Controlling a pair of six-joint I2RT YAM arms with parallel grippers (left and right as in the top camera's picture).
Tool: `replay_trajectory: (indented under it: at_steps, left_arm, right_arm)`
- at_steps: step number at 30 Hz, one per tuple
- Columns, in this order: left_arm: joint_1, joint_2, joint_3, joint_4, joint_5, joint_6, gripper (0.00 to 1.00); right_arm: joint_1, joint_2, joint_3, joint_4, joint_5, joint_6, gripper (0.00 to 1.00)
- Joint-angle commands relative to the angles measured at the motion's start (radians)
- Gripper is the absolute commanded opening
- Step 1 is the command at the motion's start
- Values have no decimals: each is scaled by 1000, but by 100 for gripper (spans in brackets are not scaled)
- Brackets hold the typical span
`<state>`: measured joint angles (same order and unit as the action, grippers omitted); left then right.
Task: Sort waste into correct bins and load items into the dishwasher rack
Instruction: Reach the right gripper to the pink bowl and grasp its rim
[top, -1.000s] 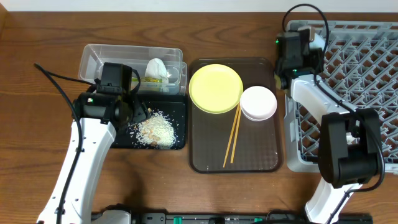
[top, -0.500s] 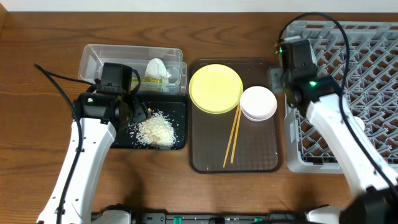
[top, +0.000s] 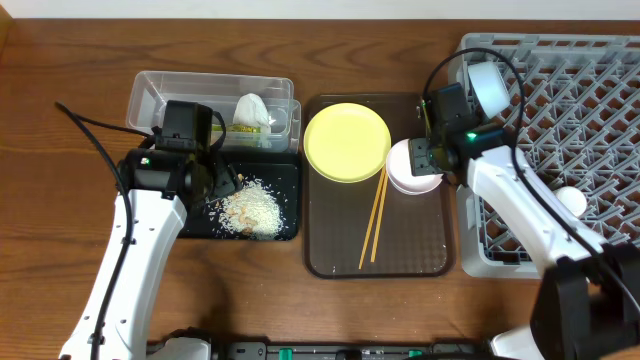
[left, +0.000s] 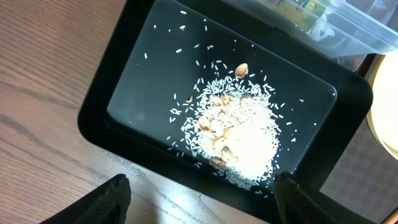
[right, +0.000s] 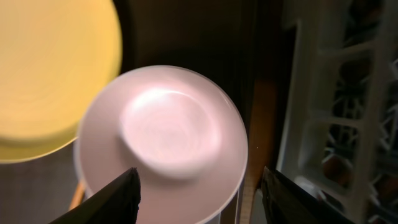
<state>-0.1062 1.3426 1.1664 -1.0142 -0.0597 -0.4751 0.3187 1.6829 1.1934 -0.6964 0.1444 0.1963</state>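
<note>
My right gripper (top: 424, 160) is open and hangs just above the pale pink-white bowl (top: 417, 170), which rests on the brown tray. In the right wrist view the bowl (right: 163, 138) lies ahead of the open gripper (right: 199, 198). The yellow plate (top: 347, 142) and the chopsticks (top: 375, 215) lie beside it. A light blue bowl (top: 487, 86) and a small white cup (top: 571, 200) sit in the grey dishwasher rack (top: 600, 110). My left gripper (left: 202, 202) is open over the black tray (left: 118, 81) that holds rice scraps (left: 239, 140). The clear tub (top: 170, 98) holds the napkin (top: 252, 107) and the wrapper (top: 246, 129).
The brown serving tray (top: 410, 240) lies between the bins and the rack. The rack's wall (right: 298, 112) stands close to the right of the pink-white bowl. Bare wooden table (top: 60, 120) stretches left of the bins and along the front edge.
My right arm has swung from the rack's far-left corner over to the pink-white bowl, opening on the way. The light blue bowl now stands in the rack. The left arm has not moved.
</note>
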Motion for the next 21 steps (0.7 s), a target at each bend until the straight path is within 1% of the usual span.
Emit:
replay_trajectory:
  at_steps: [1,5,10,15,21]
  left_arm:
    - [4,-2,-18,-2,-16,-13,77]
    - [4,0,-25,-2,-16,-13,77]
    - [4,1,-32,-2,-16,-13,77]
    - [4,1,-33,-2,-16,-13,77]
    - [4,1,-33,-2,-16,-13,77]
  right_arm:
    - [10,46,-5,5,39,36,59]
    - [10,122,-5,2,39,59,57]
    - [9,176,-5,0,43,89,57]
    - [10,174,-5,-13,42,89,55]
    - [1,107,-3,-41,39,95,58]
